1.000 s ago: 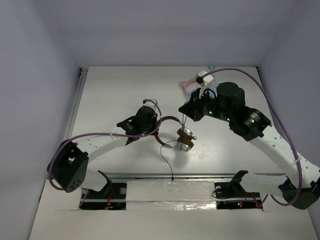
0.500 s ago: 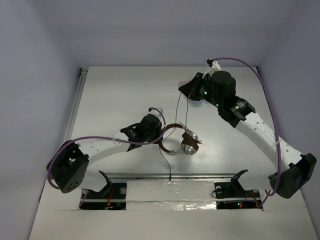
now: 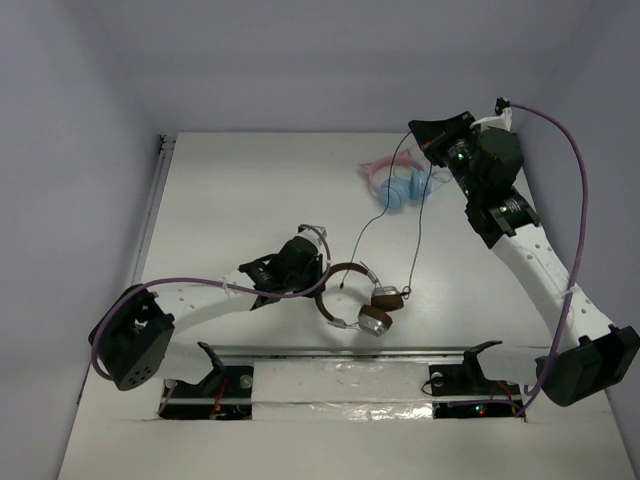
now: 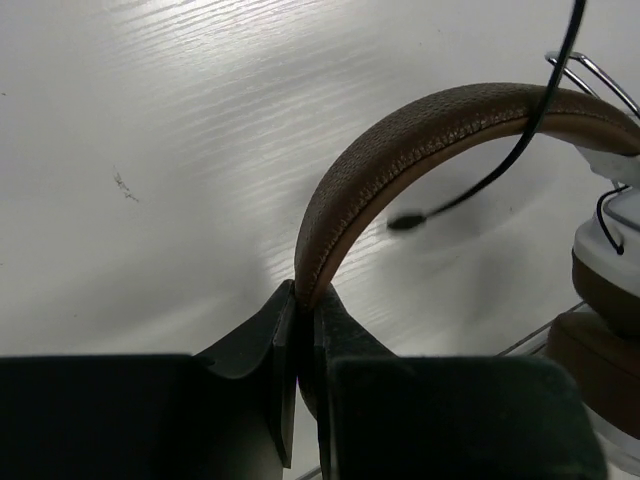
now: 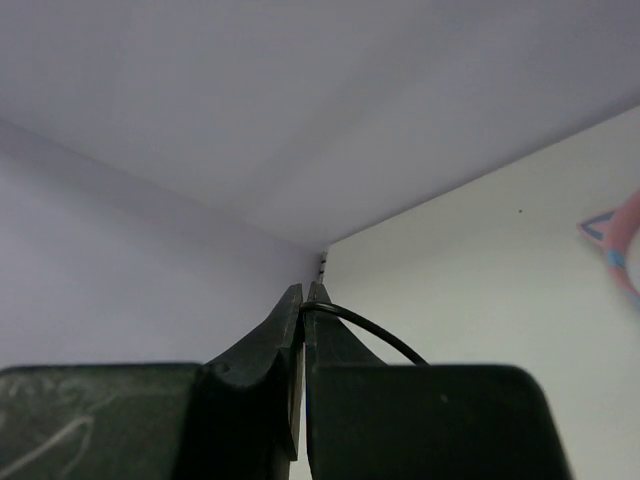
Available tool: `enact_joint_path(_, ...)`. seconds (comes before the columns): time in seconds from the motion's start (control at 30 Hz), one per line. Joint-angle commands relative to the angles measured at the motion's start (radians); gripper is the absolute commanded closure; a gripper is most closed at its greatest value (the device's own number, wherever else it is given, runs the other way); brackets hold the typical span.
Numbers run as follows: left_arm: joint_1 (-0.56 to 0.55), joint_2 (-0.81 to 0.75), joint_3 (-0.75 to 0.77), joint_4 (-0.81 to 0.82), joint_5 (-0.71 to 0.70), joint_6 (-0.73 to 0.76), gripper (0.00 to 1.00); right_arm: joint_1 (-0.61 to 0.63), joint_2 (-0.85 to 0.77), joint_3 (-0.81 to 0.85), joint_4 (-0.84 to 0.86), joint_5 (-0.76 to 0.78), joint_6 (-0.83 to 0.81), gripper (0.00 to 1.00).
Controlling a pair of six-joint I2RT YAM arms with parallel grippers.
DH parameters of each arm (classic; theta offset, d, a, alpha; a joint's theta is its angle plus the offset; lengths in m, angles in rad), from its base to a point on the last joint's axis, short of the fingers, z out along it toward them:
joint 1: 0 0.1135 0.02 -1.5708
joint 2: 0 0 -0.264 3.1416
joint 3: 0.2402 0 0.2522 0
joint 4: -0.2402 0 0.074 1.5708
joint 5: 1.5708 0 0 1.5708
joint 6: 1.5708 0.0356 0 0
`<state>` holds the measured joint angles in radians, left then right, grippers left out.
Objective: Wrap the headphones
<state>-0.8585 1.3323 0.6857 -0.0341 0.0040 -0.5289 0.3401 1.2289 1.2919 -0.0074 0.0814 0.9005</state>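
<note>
The over-ear headphones [image 3: 386,298], with a brown stitched headband [image 4: 420,130] and round silver-and-brown earcups [image 3: 376,320], are sitting toward the near edge of the white table [image 3: 230,190], about midway along it. The left fingers [image 4: 262,345] are clamping the headband on edge. The thin dark cable [image 3: 416,215] is stretching up in two strands toward the table's far right corner, where the right fingers [image 5: 270,350] are pinching it.

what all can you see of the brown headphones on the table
The headphones rest on the white table, near the front edge. They have a padded brown, leather-looking headband and two round silver-and-brown earcups lying close together. The left hand is shut on the headband. The thin dark cable rises in a long loop to the right hand, which pinches it well above the table.
</note>
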Motion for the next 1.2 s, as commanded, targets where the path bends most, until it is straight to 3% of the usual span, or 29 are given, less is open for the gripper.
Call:
enact_joint_path(0.0,-0.008,-0.050,0.026,0.046,0.051,0.006,1.00,0.000,-0.003,-0.028,0.087,0.035,0.058,1.00)
enact_joint_path(0.2,-0.008,-0.065,0.051,-0.001,0.054,0.044,1.00,-0.010,-0.022,-0.011,0.041,0.112,-0.001,1.00)
enact_joint_path(0.33,-0.008,-0.090,0.092,-0.120,-0.086,0.070,1.00,-0.049,-0.052,0.003,0.018,0.122,-0.060,1.00)
enact_joint_path(0.47,-0.008,-0.123,0.193,-0.257,-0.252,0.098,1.00,-0.058,-0.086,0.018,-0.112,0.106,-0.173,1.00)
enact_joint_path(0.53,-0.008,-0.127,0.236,-0.359,-0.355,0.121,1.00,-0.058,-0.162,-0.083,-0.091,0.148,-0.175,1.00)
enact_joint_path(0.6,-0.008,-0.145,0.285,-0.400,-0.357,0.171,1.00,-0.088,-0.261,-0.156,-0.077,0.250,-0.169,1.00)
enact_joint_path(0.73,0.028,-0.220,0.313,-0.460,-0.262,0.233,1.00,-0.115,-0.201,-0.100,-0.216,0.342,-0.218,0.95)
enact_joint_path(0.83,0.137,-0.272,0.325,-0.464,-0.117,0.271,1.00,-0.124,-0.157,-0.126,-0.281,0.351,-0.235,0.93)
enact_joint_path(0.93,0.283,-0.304,0.370,-0.460,0.062,0.319,1.00,-0.124,-0.155,-0.167,-0.301,0.301,-0.247,0.90)
enact_joint_path(1.0,0.337,-0.294,0.425,-0.469,0.115,0.345,1.00,-0.124,-0.157,-0.235,-0.290,0.242,-0.265,0.87)
enact_joint_path(1.17,0.406,-0.275,0.529,-0.431,0.287,0.345,1.00,-0.124,-0.147,-0.307,-0.357,0.096,-0.308,0.90)
